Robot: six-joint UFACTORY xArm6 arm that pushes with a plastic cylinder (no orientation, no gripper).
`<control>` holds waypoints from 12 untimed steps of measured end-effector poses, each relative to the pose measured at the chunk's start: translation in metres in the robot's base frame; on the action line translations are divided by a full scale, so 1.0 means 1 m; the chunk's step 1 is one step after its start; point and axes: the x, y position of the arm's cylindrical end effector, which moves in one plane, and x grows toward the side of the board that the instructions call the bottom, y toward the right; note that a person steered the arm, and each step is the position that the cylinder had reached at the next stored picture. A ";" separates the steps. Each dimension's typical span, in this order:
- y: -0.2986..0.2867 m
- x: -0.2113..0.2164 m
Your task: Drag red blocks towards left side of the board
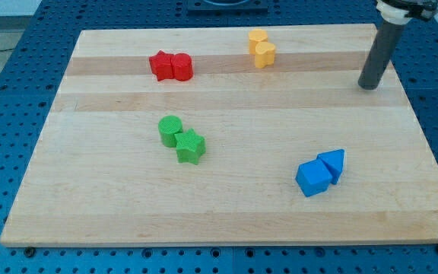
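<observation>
Two red blocks sit touching near the view's top left of the wooden board point(128, 205): a red star-like block point(160, 65) and a red cylinder point(182, 67) to its right. My tip point(368, 86) rests on the board near the view's top right, far to the right of the red blocks, touching no block.
Two yellow blocks point(261, 48) touch at the view's top centre. A green cylinder point(170, 130) and a green star point(191, 147) touch at the centre left. A blue cube point(313, 179) and a blue triangular block point(332, 163) touch at the lower right. Blue perforated table surrounds the board.
</observation>
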 end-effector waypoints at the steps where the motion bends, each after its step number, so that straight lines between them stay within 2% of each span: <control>1: -0.044 0.006; 3: -0.162 0.011; 4: -0.222 -0.007; 5: -0.251 -0.037; 7: -0.312 -0.044; 10: -0.383 -0.044; 12: -0.375 -0.001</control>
